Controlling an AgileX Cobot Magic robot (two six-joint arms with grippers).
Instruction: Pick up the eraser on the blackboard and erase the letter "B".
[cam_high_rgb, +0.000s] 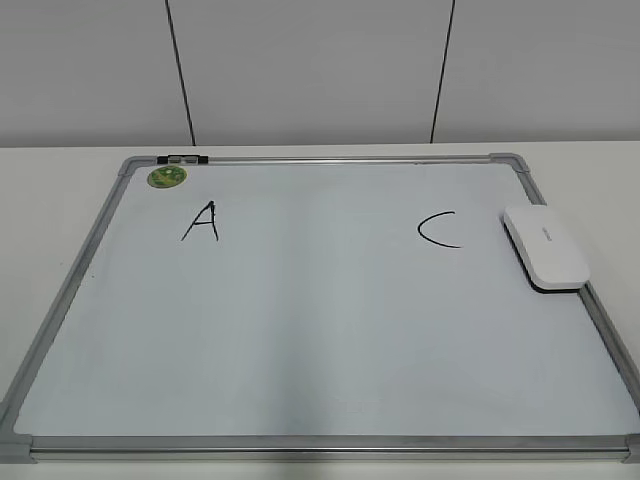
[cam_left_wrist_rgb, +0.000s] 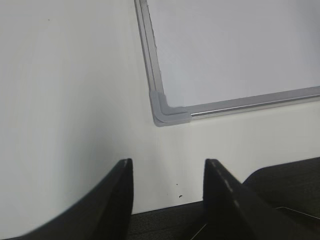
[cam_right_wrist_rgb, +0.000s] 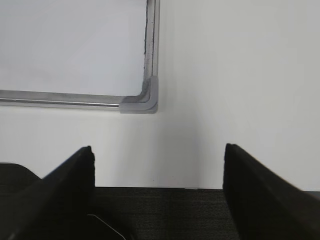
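Resting eraser (cam_high_rgb: 545, 248) on blackboard (cam_high_rgb: 320, 350) right edge near far corner, beside C (cam_high_rgb: 438, 229), A (cam_high_rgb: 201, 222) far left, no B visible, left fingers (cam_left_wrist_rgb: 122, 192) parted empty, right fingers (cam_right_wrist_rgb: 82, 172) wide apart empty, over white surface (cam_left_wrist_rgb: 65, 100)

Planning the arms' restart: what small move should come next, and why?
Probably none beyond staying parked: the blackboard shows only "A" and "C", no "B". The eraser lies on the right frame, and both the left claw and right claw are open, empty, off the board.
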